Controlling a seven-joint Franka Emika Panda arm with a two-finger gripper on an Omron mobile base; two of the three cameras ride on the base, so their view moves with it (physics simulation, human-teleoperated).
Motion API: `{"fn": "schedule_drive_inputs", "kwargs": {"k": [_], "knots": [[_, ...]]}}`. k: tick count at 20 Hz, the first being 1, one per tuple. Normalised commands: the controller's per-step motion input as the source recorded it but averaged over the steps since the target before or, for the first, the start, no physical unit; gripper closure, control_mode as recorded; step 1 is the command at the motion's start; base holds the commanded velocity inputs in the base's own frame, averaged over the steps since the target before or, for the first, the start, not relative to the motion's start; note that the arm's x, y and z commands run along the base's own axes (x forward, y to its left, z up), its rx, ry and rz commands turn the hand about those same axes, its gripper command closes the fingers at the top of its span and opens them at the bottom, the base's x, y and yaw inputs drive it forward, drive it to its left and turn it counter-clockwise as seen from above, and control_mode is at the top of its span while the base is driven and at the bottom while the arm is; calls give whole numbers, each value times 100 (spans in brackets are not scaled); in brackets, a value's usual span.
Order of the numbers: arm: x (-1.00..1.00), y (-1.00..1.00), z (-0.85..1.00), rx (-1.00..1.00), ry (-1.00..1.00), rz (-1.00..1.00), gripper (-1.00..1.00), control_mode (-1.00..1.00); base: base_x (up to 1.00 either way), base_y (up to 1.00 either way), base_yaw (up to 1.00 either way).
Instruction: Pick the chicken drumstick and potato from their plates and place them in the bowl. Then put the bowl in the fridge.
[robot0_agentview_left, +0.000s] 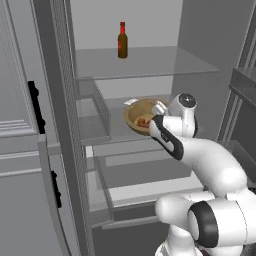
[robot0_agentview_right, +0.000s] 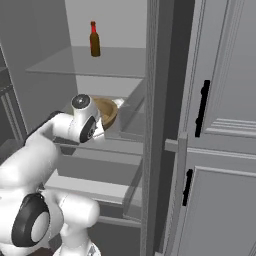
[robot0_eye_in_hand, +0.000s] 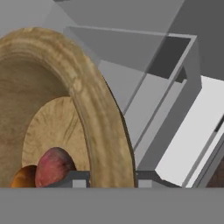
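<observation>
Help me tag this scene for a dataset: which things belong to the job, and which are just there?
Job:
- bowl, tool shut on its rim
- potato inside the bowl
- chicken drumstick inside the bowl
- fridge, door open

Just there:
- bottle on the upper shelf

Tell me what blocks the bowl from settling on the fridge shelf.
Nothing visible does. The bowl is already inside the fridge at the middle glass shelf, the gripper shut on its rim. The bottle stands one shelf higher.
</observation>
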Motion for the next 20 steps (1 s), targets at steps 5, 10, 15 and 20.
{"fn": "schedule_drive_inputs", "kwargs": {"k": [5,10,15,20], "knots": [[10,12,-38,0,5,6,100,-100,0,0,0],[22,6,-41,0,0,1,100,-100,0,0,0],[39,17,-26,0,0,0,100,-100,0,0,0],[56,14,-3,0,0,0,100,-100,0,0,0]]}}
